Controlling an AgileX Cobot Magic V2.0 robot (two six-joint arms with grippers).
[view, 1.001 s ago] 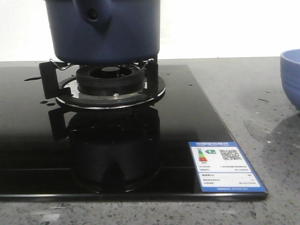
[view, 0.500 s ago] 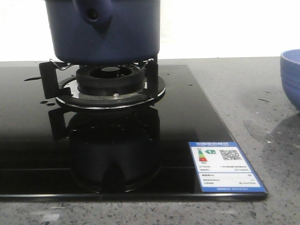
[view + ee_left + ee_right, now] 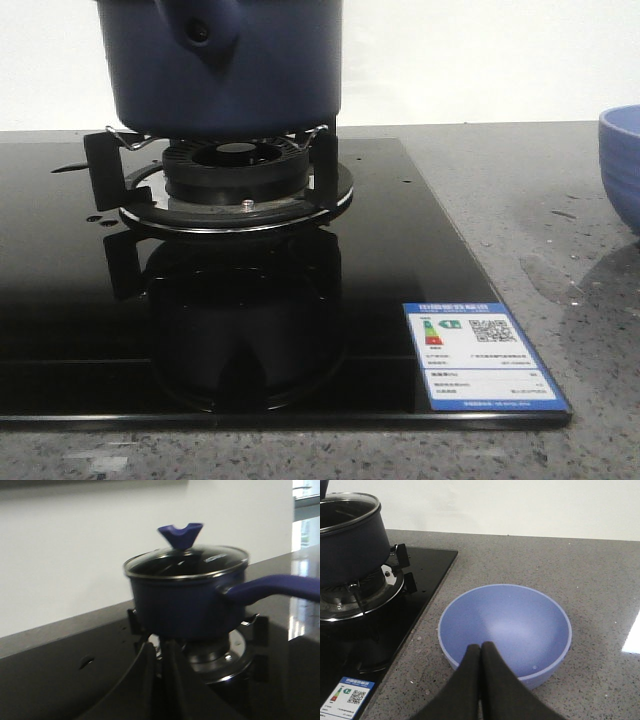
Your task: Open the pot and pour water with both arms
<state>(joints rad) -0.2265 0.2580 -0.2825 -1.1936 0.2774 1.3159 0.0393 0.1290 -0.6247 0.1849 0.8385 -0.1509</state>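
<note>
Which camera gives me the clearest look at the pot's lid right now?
Left wrist view: the glass lid sits closed on the pot, its blue knob fully visible. The right wrist view catches only the lid's rim at the frame's corner. The front view shows just the pot's lower body, no lid.
</note>
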